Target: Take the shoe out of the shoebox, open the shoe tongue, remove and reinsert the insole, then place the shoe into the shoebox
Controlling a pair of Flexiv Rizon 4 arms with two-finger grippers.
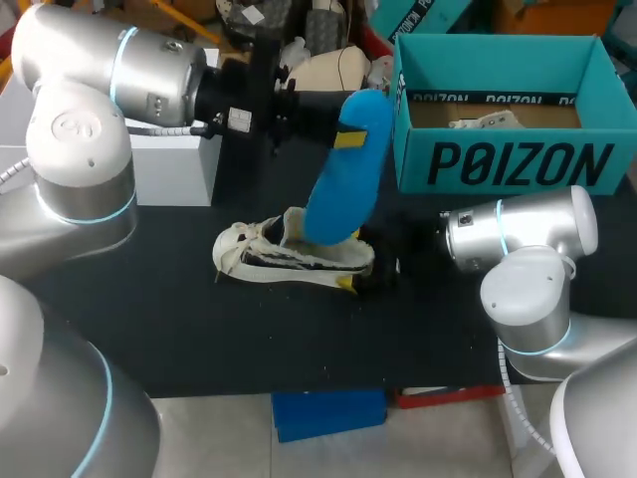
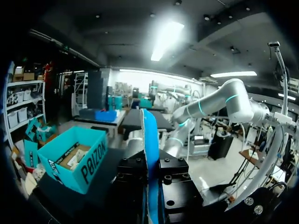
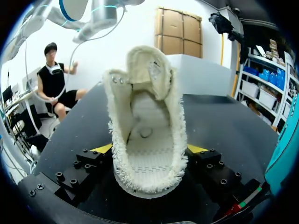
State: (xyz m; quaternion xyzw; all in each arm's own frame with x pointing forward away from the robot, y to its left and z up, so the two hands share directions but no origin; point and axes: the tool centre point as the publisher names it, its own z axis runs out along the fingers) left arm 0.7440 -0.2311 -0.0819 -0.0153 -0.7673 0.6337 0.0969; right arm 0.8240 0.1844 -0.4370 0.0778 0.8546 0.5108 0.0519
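Head view: my left arm comes in from the far left, and my left claw (image 1: pixel 348 134) pinches the upper end of a blue insole (image 1: pixel 343 189). The insole hangs slanted, its lower end in the air, well above the shoe (image 1: pixel 289 257). The cream shoe lies on the black table (image 1: pixel 149 319) near the middle, toe pointing left. My right arm comes in from the right, and my right claw (image 1: pixel 363 271) grips the shoe's heel end. The teal shoebox (image 1: pixel 518 164) stands open at the far right of the table, well apart from the shoe, with something pale lying inside. A white box (image 1: pixel 174 164) sits at the far left under my left arm.

Left wrist view: the insole stands edge-on between my two dark fingers, which press on it from both sides. The yellow tips do not show. The shoebox lies ahead and off to one side.

Right wrist view: the shoe's heel sits between my yellow fingertips (image 3: pixel 103 148), one touching each side, so this claw is clamped on the shoe. The shoe points away from the claw with its fringed collar spread wide. The tongue (image 3: pixel 156 72) is folded up and forward at the far end, leaving the bare inner sole in sight.
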